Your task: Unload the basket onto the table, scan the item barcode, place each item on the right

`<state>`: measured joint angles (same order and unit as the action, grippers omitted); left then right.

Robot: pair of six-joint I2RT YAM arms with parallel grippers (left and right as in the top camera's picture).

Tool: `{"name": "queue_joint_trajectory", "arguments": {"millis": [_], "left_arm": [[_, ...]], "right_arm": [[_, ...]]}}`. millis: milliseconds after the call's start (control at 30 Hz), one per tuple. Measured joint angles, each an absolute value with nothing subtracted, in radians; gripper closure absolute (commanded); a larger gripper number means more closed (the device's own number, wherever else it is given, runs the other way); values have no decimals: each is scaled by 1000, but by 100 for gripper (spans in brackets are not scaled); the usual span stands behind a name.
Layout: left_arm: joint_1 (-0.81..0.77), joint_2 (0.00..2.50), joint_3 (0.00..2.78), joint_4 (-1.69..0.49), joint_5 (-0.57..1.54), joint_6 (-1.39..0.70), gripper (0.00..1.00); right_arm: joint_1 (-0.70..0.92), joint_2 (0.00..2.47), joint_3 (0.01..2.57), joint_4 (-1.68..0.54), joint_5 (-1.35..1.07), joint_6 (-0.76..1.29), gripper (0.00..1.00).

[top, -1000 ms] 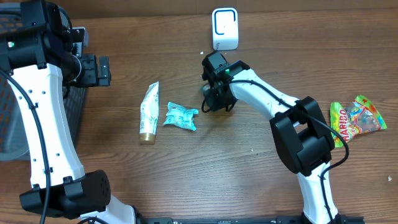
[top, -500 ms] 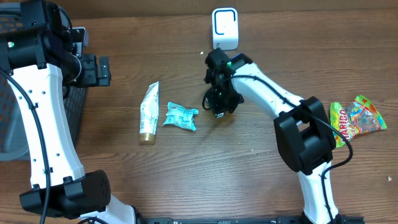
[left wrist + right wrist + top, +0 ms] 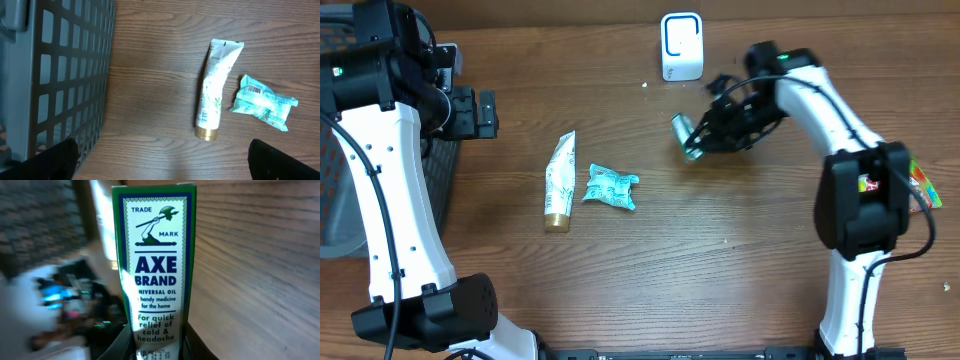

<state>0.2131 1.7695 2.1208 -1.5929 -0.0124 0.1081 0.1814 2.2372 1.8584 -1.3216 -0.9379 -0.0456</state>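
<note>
One green Axe Brand box (image 3: 155, 265) in the right jaws. To their left, one white tube (image 3: 559, 180) and one teal packet (image 3: 611, 187). Beyond them, one white scanner (image 3: 681, 46). One mesh basket (image 3: 60, 75) beside the left jaws. One sweets bag (image 3: 925, 190), half hidden.

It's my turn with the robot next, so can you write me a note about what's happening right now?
Left pincer: open, empty, hovering beside the grey basket.
Right pincer: shut on the Axe Brand Universal Oil box, held above the table, near the white scanner.
On the table: white tube with a gold cap, teal packet beside it, Haribo bag at the far right.
Done: box picked up.
Left: show its barcode to the scanner; nothing here shows a scan yet.
</note>
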Motion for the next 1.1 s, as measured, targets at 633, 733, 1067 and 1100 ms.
{"name": "queue_joint_trajectory", "arguments": {"millis": [633,733,1067,1100], "left_arm": [[213,1769,2121,-1593,-12,108,0],[213,1769,2121,-1593,-12,108,0],[213,1769,2121,-1593,-13,108,0],[213,1769,2121,-1593,-13,108,0]], "right_arm": [[139,2237,1858,-1343,-1072,-75,86],[145,2237,1858,-1298,-929,-75,94],[345,2238,1858,-1207,76,262,86],[384,2238,1858,-1208,175,295,78]]}}
